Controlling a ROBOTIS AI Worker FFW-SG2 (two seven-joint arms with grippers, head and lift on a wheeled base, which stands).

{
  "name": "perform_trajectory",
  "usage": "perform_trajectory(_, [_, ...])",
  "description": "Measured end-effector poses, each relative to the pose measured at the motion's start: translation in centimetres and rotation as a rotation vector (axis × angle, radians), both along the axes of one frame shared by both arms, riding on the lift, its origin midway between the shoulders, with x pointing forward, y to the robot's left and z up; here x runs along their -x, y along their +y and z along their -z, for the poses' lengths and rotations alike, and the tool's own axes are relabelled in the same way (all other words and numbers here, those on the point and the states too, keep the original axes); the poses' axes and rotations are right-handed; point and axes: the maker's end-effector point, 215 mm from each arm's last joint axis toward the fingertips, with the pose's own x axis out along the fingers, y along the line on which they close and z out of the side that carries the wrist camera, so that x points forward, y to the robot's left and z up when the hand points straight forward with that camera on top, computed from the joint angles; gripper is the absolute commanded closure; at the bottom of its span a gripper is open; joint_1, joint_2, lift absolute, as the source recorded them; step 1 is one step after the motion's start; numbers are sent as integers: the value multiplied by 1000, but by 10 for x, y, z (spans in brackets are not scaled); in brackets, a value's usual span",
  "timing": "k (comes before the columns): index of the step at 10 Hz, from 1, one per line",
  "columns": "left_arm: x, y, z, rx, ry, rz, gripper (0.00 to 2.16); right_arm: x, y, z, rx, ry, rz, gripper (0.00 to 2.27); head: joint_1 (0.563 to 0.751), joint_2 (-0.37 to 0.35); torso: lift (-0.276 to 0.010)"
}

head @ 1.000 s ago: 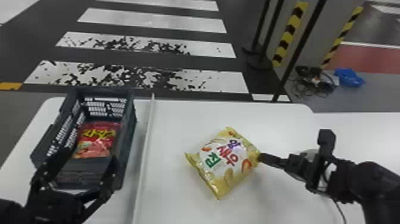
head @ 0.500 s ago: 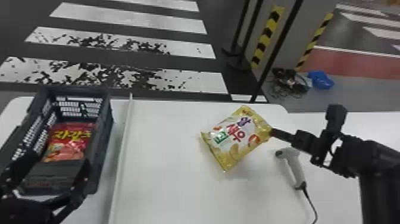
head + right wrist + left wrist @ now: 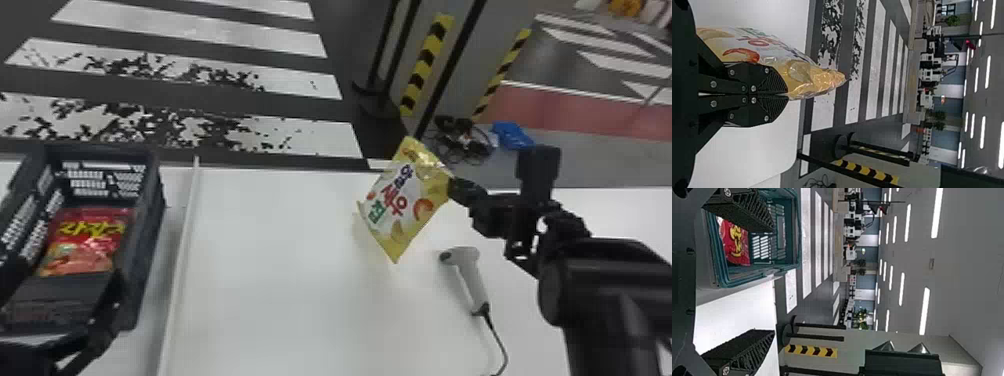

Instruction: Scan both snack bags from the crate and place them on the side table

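My right gripper (image 3: 462, 191) holds the yellow snack bag (image 3: 407, 200) by its right edge, above the white table. In the right wrist view, my right gripper (image 3: 788, 95) is shut on the edge of the yellow bag (image 3: 801, 76). The red snack bag (image 3: 85, 240) lies in the dark crate (image 3: 145, 250) at the left. My left gripper (image 3: 75, 320) is at the crate's near end. In the left wrist view, the left gripper (image 3: 770, 282) has its fingers wide apart, with the red bag (image 3: 736, 243) in the crate (image 3: 760, 276) beyond. The white scanner (image 3: 468, 277) lies below the yellow bag.
A raised white strip (image 3: 182, 245) runs along the table (image 3: 280, 280) between crate and scanner. The scanner's cable (image 3: 500, 345) trails toward the near edge. At the right is another white surface (image 3: 620, 212). Stanchions and striped posts stand on the floor behind.
The right arm has lifted the yellow bag, uncovering more of the scanner. The bag has turned steeper. The head view has shifted right, so the crate sits farther left.
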Motion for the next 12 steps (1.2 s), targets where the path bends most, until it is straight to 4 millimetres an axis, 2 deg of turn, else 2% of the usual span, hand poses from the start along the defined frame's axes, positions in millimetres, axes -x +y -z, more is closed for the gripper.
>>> perform_trajectory(2, [0, 1, 1, 0, 3, -2, 83, 17, 56, 1, 121, 12, -127, 2260, 695, -214, -95])
perform_trajectory(4, [-1, 0, 1, 2, 1, -1, 83, 42, 105, 11, 118, 57, -225, 2260, 695, -150, -95])
perform_trajectory(7, [-2, 1, 6, 8, 8, 1, 83, 66, 145, 31, 203, 103, -315, 2260, 695, -103, -95])
perform_trajectory(8, [-2, 1, 6, 10, 8, 1, 83, 67, 153, 32, 228, 94, -334, 2260, 695, -89, -95])
perform_trajectory(9, [-2, 0, 6, 11, 6, 2, 83, 61, 150, 24, 262, 63, -316, 2260, 695, -90, -95])
perform_trajectory(10, [-2, 0, 5, 12, 4, 3, 83, 52, 139, 11, 291, 29, -288, 2260, 695, -102, -95])
perform_trajectory(12, [-1, -1, 4, 13, 3, 6, 83, 40, 103, -16, 392, -44, -196, 2260, 695, -135, -95])
